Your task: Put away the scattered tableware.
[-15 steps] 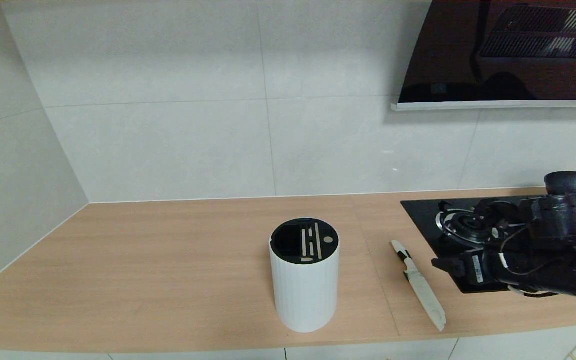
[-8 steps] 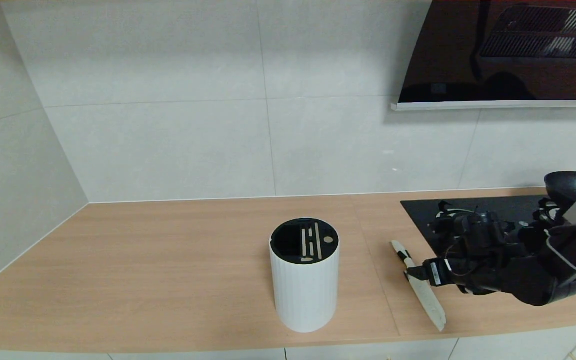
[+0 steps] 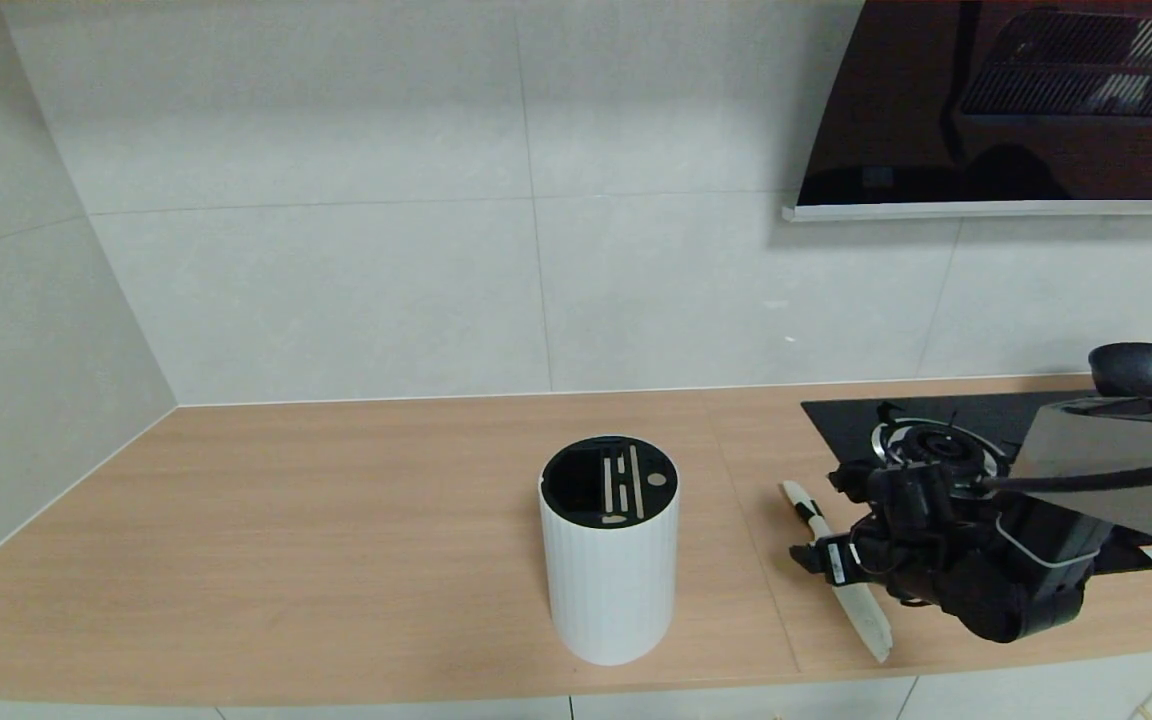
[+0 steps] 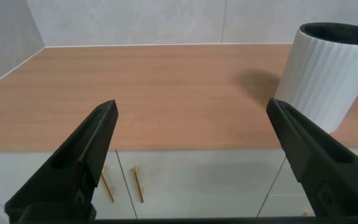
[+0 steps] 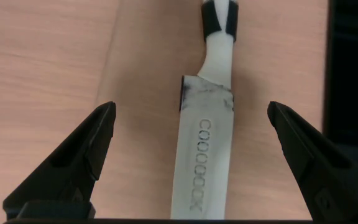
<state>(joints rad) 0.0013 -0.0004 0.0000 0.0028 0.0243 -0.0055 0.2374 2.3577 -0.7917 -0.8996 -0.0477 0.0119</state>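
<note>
Right gripper [image 3: 821, 520] has come left from over the stove [image 3: 841, 425] and now hangs above the knife [image 3: 866, 620], jaws spread, one each side of it near the blade-handle joint. Knife lies flat on tabletop [image 3: 336, 520] betw. white holder [image 3: 611, 570] and stove, long axis approx. front-to-back: handle toward wall, tip toward front edge.

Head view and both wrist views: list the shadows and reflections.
Head view: the glossy range hood carries dark reflections on its panel. Left wrist view: the white holder throws a soft shadow onto the counter beside it. Right wrist view: the knife lies evenly lit, with no glare on its blade.
</note>
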